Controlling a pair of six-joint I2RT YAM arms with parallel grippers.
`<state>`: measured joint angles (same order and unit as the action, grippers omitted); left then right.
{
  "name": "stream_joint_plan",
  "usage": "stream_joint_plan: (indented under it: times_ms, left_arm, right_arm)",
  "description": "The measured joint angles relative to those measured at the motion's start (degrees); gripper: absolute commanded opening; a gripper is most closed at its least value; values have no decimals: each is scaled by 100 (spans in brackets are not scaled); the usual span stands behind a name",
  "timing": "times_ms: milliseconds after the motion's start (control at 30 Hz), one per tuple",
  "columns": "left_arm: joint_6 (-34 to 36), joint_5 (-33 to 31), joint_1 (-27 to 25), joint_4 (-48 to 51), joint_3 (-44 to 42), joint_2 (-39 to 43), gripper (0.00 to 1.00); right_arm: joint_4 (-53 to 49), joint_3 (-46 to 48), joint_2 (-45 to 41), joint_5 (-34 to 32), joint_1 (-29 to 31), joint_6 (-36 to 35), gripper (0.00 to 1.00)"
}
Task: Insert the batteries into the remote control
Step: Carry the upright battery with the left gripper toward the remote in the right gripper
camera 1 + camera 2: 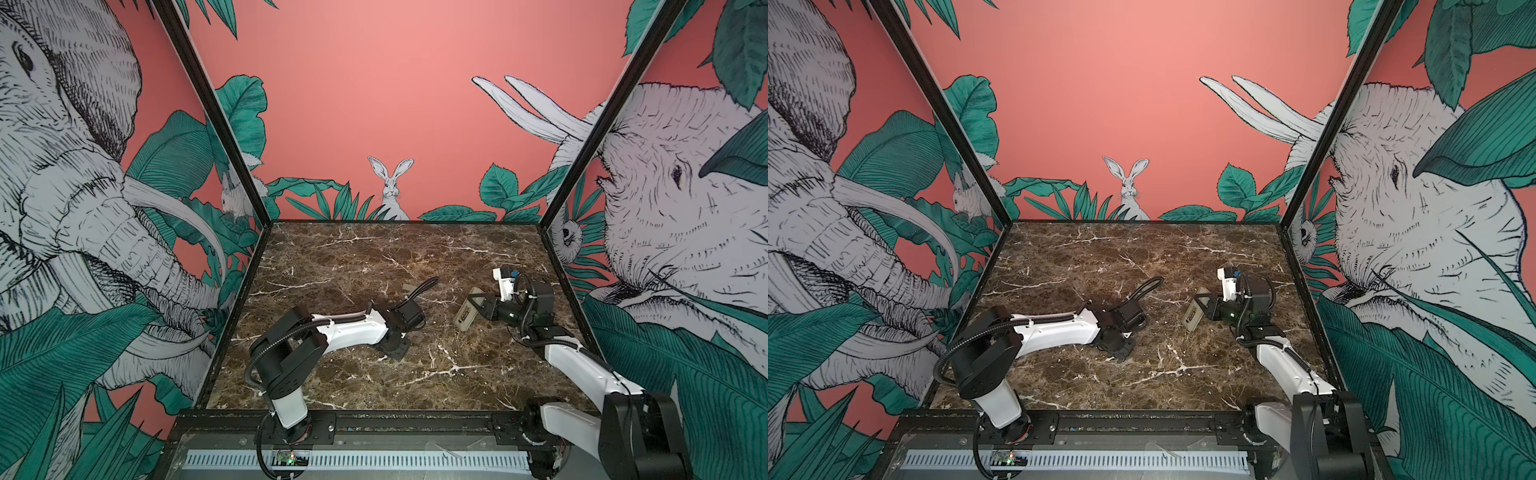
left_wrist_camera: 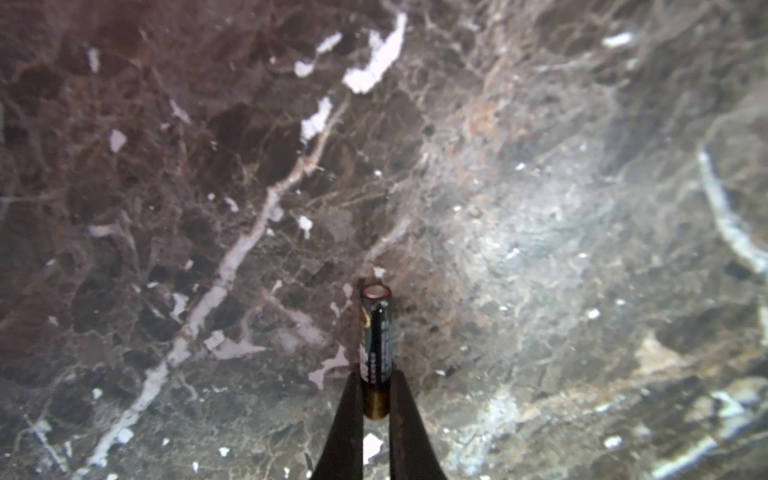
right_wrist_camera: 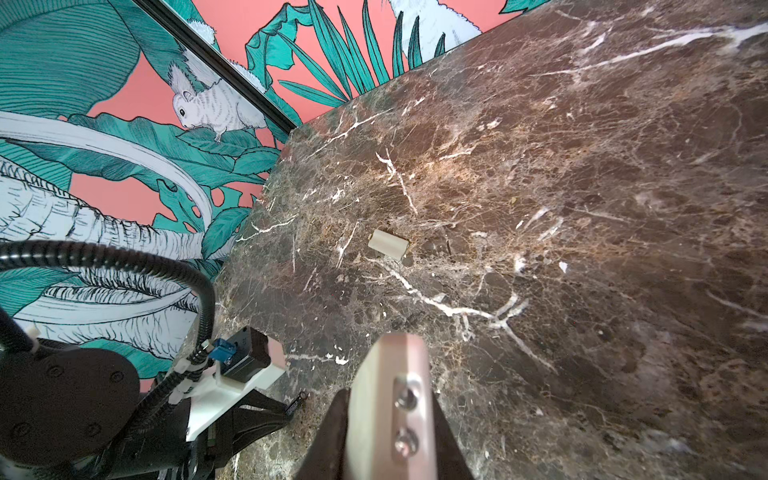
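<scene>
In the left wrist view my left gripper [image 2: 376, 384] is shut on the copper-coloured end of a slim black battery [image 2: 376, 328]. The battery sticks out past the fingertips, just over the marble table [image 2: 540, 232]. In both top views that gripper [image 1: 397, 350] [image 1: 1119, 347] points down at the table's middle, and the battery is hidden there. My right gripper [image 1: 478, 306] [image 1: 1207, 307] [image 3: 388, 401] is shut on the grey-beige remote control [image 1: 464, 318] [image 1: 1194, 318] [image 3: 395, 357]. It holds the remote tilted off the table at the right, open recess facing up.
A small flat beige cover plate [image 1: 409, 287] [image 3: 388, 245] lies on the marble beyond the left wrist. Printed walls close the table on the left, back and right. A black rail [image 1: 374, 419] runs along the front edge by the arm bases.
</scene>
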<state>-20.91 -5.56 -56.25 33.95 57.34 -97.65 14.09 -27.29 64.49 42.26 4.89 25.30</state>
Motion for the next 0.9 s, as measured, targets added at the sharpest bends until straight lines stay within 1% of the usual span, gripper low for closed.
stream_joint_plan:
  times_ms: [467,700,900]
  left_arm:
    - [133,20,-26,-459,-221,920,0]
    - [278,20,-59,-737,-402,1537,0]
    - [455,57,-111,-1008,-428,1851,0]
  right_arm:
    - [24,0,0,70,0,4,0]
    - [389,4,9,302,0,160,0]
    - [756,7,177,525,2,334,0]
